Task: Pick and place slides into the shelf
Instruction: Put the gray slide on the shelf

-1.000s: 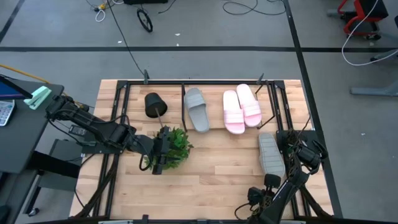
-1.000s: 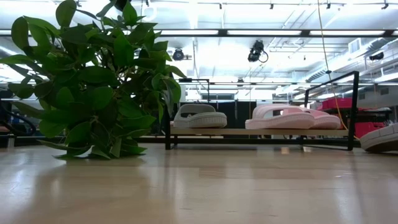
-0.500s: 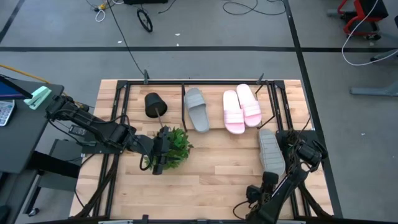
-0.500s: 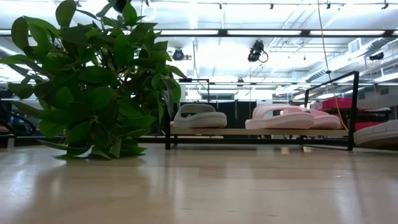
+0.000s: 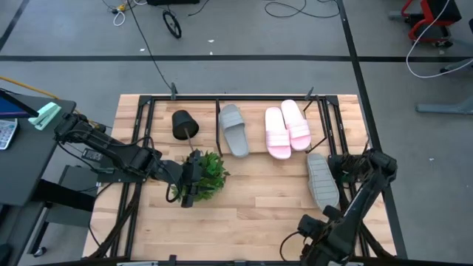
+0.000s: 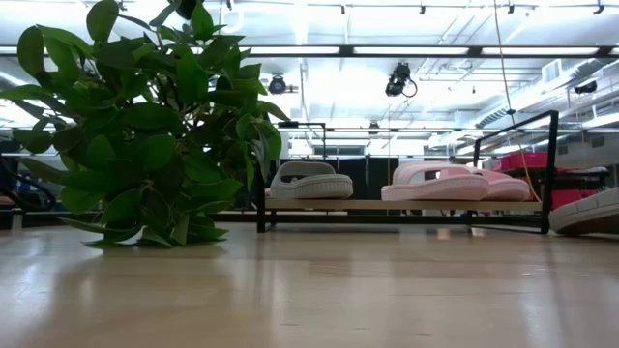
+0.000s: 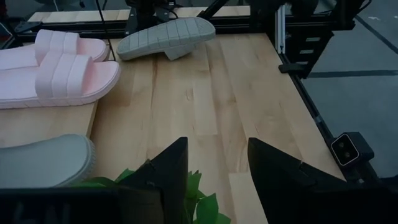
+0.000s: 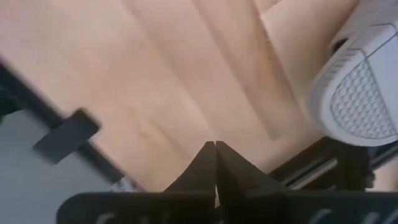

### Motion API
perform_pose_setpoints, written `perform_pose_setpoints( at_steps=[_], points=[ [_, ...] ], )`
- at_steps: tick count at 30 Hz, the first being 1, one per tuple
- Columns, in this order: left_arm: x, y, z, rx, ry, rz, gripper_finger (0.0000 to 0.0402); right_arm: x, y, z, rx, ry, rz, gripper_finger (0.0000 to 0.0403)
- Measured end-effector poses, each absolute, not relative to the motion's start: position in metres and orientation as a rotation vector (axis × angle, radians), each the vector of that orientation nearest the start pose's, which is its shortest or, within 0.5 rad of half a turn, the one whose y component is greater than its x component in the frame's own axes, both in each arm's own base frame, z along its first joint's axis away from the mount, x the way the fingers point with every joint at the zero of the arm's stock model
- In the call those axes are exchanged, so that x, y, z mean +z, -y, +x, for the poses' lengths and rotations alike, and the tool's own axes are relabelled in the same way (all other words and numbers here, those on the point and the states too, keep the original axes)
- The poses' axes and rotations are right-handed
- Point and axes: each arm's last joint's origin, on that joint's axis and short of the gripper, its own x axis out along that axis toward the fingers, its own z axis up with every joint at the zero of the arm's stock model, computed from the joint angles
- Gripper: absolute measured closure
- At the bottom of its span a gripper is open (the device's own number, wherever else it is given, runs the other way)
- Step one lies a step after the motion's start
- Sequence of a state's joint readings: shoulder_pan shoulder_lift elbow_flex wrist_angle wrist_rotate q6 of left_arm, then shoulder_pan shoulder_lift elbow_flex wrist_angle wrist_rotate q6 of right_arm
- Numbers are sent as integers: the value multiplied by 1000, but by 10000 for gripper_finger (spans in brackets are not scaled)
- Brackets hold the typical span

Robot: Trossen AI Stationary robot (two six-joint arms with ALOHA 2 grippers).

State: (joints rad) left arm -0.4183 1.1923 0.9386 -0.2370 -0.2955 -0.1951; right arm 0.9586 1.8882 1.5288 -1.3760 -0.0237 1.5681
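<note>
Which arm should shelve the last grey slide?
Right. Its hand is beside the tilted grey slide at the table's right edge; the left hand sits across the table at the plant.

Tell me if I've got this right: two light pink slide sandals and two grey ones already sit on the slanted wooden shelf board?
Not quite. Only one grey slide sandal sits on the slanted wooden shelf board, beside the two light pink slide sandals. The second grey sandal is off the shelf, by the right gripper near the table's right edge, as the high view shows.
</note>
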Motion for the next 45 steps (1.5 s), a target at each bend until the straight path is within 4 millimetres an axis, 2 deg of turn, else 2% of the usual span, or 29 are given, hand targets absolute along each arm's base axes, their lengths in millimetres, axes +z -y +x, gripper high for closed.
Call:
perform_pose_setpoints(
  at_steps=[4, 7, 12, 17, 23, 27, 34, 45],
  points=[
    [300, 98, 240, -77, -469, -11, 230, 247, -274, 187, -531, -1543, 408, 388],
    [300, 98, 240, -82, -468, 5, 230, 258, -267, 181, -538, -1544, 401, 376],
    [300, 99, 239, -88, -466, 33, 230, 271, -258, 177, -556, -1481, 430, 326],
    [301, 98, 239, -60, -461, 48, 230, 270, -261, 174, -524, -1490, 383, 238],
    [301, 99, 239, -56, -460, 44, 230, 253, -259, 165, -493, -1514, 225, 119],
    [301, 102, 237, -56, -458, 60, 230, 240, -253, 164, -527, -1528, 181, 76],
    [301, 106, 235, -44, -453, 73, 230, 214, -244, 164, -481, -1563, 90, 73],
    [284, 108, 231, -45, -490, 70, 230, 197, -229, 165, -487, -1644, 6, 102]
  ],
)
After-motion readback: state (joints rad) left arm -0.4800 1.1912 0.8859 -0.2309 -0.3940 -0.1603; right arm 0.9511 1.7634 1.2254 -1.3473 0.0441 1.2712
